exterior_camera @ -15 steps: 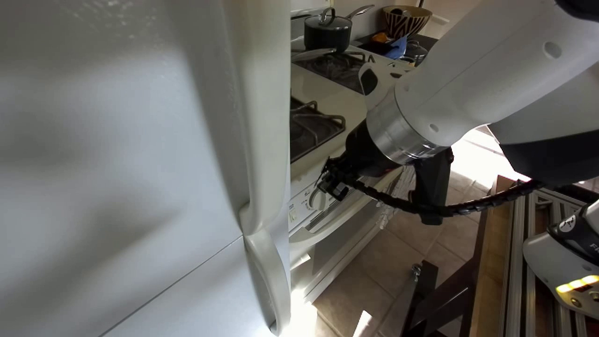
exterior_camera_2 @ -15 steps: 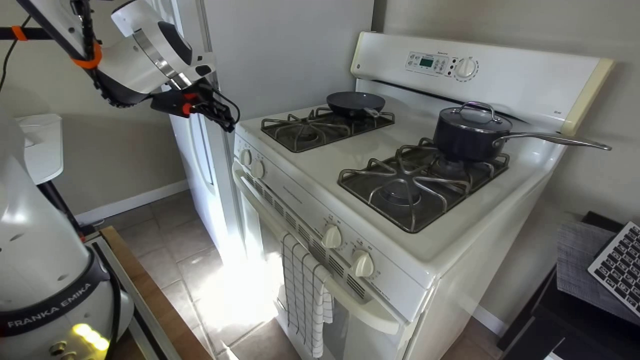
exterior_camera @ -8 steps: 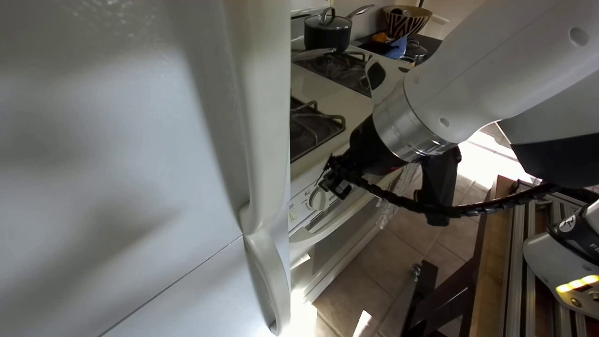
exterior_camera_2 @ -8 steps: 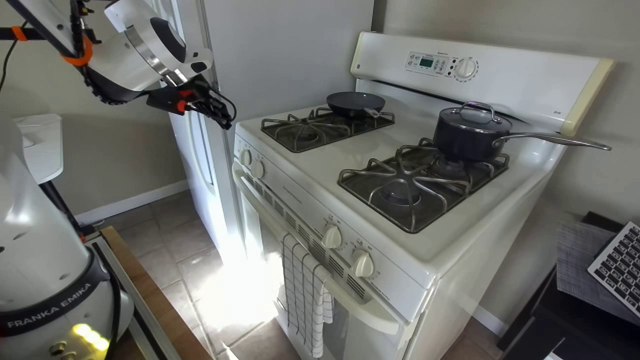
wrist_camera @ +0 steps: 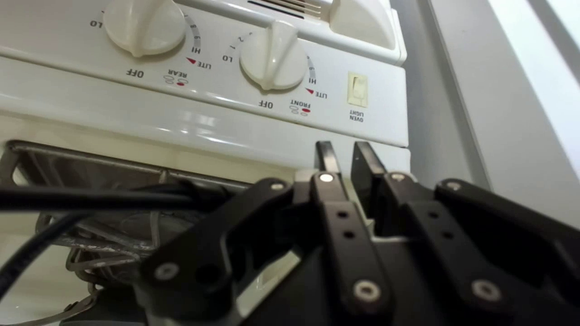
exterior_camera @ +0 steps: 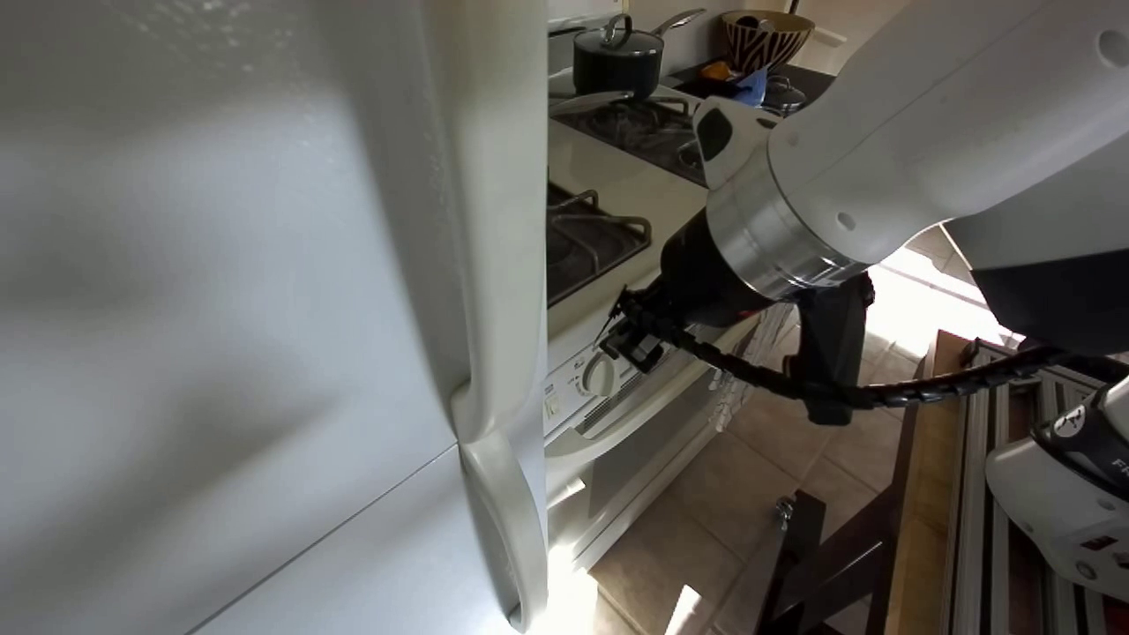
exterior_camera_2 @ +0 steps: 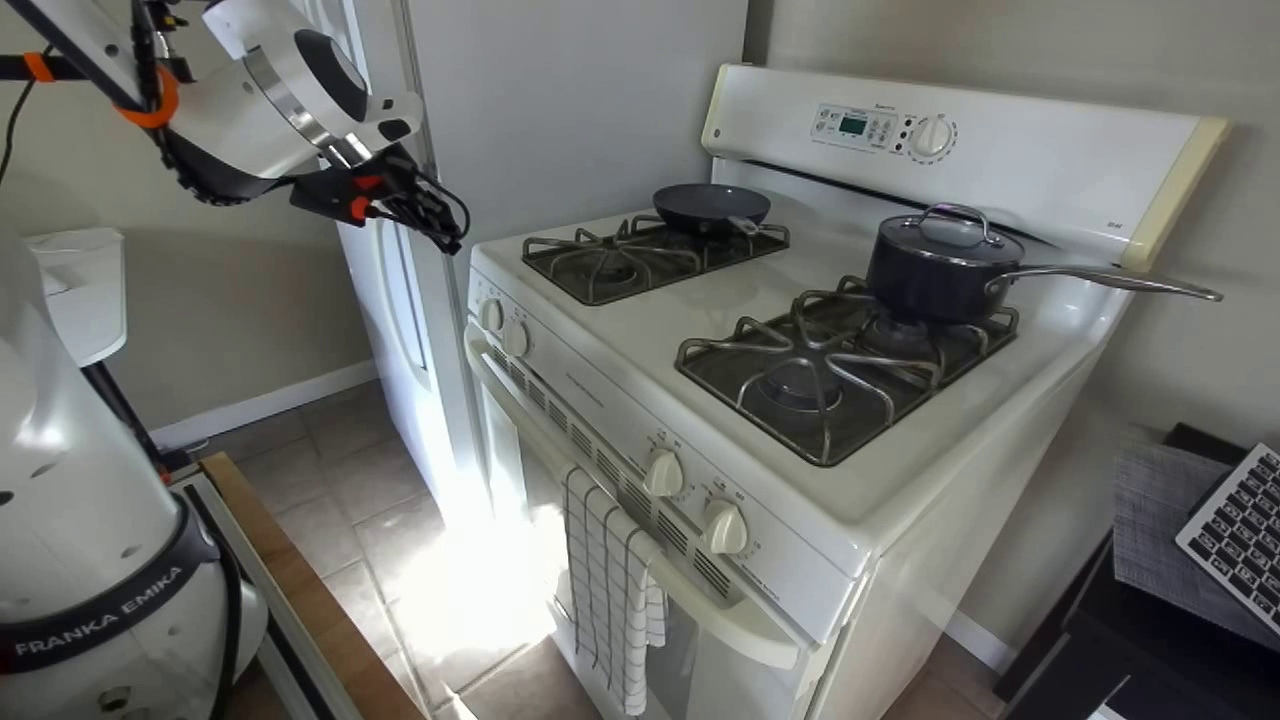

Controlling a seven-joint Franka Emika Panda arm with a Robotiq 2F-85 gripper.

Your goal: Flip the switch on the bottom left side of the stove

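Oven-light switch point(wrist_camera: 358, 89): sits on front of stove point(exterior_camera_2: 650, 325); stands apart from gripper point(wrist_camera: 343, 150) with narrow gap between its tips.

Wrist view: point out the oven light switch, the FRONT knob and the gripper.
Oven light switch point(wrist_camera: 359, 88): wrist view, middle of its rocker.
FRONT knob point(wrist_camera: 274, 56): wrist view, on its raised grip.
Gripper point(wrist_camera: 345, 157): wrist view, midway between its fingertips.
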